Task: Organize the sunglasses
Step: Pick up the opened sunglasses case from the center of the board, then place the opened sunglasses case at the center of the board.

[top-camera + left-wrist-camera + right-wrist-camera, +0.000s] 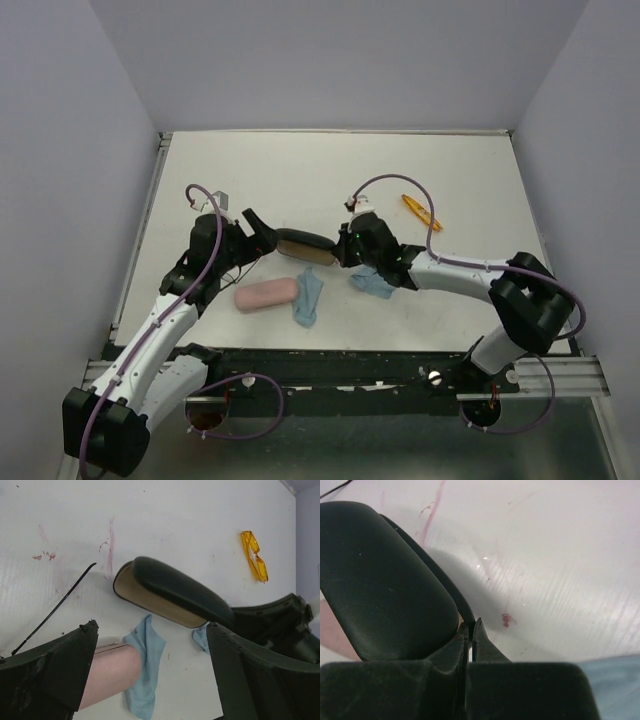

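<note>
The orange-yellow sunglasses lie folded on the white table at the back right, apart from both grippers; they also show in the left wrist view. A black oblong case sits mid-table, partly open with a tan inside. My right gripper is shut on the thin rim at the case's right end. My left gripper is open and empty at the case's left end, with its fingers spread wide above the table.
A pink oblong case lies in front of the black case, closed. One light-blue cloth lies beside the pink case, and another lies under my right arm. Red marks stain the table.
</note>
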Controlling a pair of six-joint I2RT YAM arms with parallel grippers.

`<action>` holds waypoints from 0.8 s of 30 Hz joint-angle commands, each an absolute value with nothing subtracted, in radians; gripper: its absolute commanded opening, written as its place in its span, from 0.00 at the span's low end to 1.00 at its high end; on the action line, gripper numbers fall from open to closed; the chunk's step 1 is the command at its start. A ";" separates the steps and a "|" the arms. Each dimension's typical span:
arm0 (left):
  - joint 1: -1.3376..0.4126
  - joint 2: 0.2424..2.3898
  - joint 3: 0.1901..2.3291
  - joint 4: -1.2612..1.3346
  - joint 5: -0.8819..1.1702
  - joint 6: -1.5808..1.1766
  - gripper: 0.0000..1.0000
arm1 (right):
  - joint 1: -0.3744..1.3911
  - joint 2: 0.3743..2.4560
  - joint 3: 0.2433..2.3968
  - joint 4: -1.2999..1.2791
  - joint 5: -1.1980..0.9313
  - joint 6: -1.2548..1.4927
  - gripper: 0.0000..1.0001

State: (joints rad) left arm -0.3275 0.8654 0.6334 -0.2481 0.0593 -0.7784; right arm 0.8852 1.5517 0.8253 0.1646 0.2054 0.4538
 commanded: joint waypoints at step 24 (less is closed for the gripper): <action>-0.330 0.946 0.663 -0.299 0.008 -0.773 0.99 | 0.430 1.945 1.106 0.003 -0.425 0.699 0.13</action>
